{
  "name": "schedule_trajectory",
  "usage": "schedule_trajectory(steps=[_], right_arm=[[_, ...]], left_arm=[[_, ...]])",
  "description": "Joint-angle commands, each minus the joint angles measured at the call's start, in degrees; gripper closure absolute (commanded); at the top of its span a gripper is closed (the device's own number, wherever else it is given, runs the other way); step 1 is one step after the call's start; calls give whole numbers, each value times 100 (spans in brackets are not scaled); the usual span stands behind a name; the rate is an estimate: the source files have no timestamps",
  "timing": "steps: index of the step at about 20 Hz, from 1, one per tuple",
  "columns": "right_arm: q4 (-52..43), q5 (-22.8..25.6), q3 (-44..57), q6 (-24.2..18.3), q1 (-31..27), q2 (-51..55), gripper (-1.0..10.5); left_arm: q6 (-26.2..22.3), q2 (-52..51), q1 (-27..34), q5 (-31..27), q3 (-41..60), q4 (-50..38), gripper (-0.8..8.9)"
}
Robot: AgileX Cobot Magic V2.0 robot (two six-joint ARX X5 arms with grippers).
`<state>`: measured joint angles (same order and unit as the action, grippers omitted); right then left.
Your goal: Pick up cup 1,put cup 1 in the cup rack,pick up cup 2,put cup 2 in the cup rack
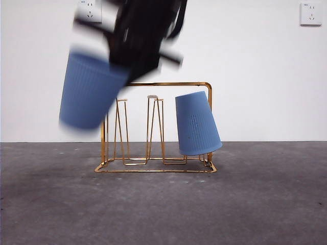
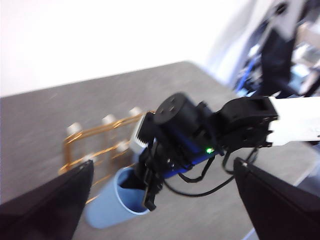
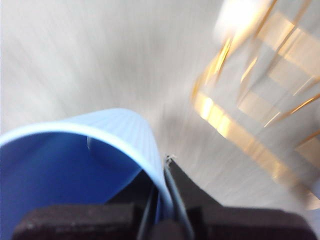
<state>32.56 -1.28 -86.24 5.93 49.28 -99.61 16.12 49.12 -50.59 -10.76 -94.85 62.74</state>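
Clamped on cup 2 [image 1: 91,92] by the right end effector [image 3: 162,170] (left one [image 2: 160,200] idle, spread wide); needs upending squarely over a free peg of the cup rack [image 1: 153,127].

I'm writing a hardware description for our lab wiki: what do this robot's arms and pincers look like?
The right pincer is black and blocky, on a round black wrist joint with a blue part, a small green light, a white-grey block beside it and loose black cables. Behind it the arm link is white. The left pincer shows only as two broad, flat black jaws. In the front view the working arm is dark and blurred.
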Motion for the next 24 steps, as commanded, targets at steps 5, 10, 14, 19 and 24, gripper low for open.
schedule_trajectory(steps=[5, 10, 14, 19, 24], right_arm=[[-153, 369, 24, -378, 22, 2142, 958], [-372, 538, 24, -682, 22, 3576, 958], [-710, 533, 24, -964, 22, 4531, 958], [-1099, 468, 24, -1416, 22, 5294, 958], [-1591, 15, 24, -1709, 22, 5816, 958]], left_arm=[[-15, 149, -13, 957, 37, -1285, 342], [-138, 452, -13, 1858, 37, -2260, 340], [-131, 837, -13, 2745, 37, -3128, 336], [225, 1434, -13, 3880, 37, -4553, 333], [1196, 2127, -13, 4715, 37, -6435, 333]])
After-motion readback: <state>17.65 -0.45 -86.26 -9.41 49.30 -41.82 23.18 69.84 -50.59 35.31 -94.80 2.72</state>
